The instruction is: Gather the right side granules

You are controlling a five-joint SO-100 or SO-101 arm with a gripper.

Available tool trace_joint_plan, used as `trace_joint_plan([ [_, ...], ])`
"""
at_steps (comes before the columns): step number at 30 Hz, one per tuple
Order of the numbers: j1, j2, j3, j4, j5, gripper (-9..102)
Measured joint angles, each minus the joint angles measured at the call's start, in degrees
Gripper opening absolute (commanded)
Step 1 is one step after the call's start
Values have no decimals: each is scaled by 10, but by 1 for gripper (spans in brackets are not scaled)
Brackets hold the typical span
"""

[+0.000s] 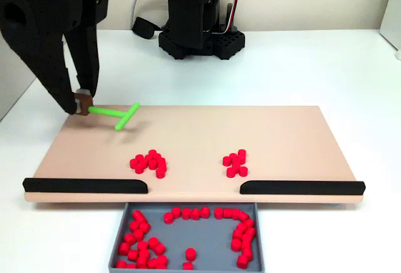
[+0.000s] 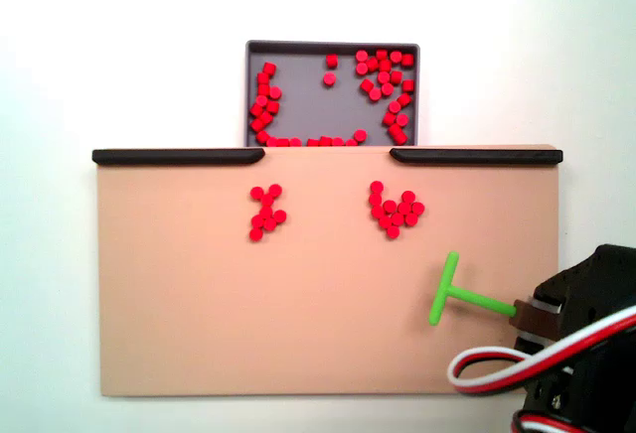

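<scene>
Nearest the lens in a fixed view sits the grey tray [image 1: 191,205], loosely strewn with several dozen red pellets [image 1: 241,235]. Behind it lies the tan board [image 1: 269,129], whose near edge carries two black rails [image 1: 84,185] with a gap between them above the tray.

The granules [image 1: 150,162] — a cluster of about ten red pellets — lie on the board just behind the inner end of the rail on that view's left. In the other fixed view they show as the bigger cluster [image 2: 396,209], on the right, just below the right-hand rail. A smaller cluster [image 1: 235,162] of about seven lies well apart from them, near the other rail's inner end; both groups rest clear of the rails.

Farther back toward the board's corner lies a green T-shaped rake [image 1: 116,115], its crossbar facing the granules but well apart from them. The gripper [image 1: 80,105] is closed on the end of the rake's stem — its black fingers [image 1: 59,88] come down steeply and pinch a brown piece at the stem's tip. In the other fixed view the rake [image 2: 459,294] juts leftward from the gripper [image 2: 525,314], beside looping red, white and black wires [image 2: 497,368].

The arm's base [image 1: 197,32] stands on the white table [image 1: 326,66] beyond the board.
</scene>
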Motion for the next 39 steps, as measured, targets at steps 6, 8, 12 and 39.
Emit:
trace_joint_plan([
  [6,4,-47,-55,-6,0,0],
  [8,4,-52,-62,-16,0,0],
  [12,4,-76,-83,-22,0,0],
  [39,-47,-119,-108,-33,0,0],
])
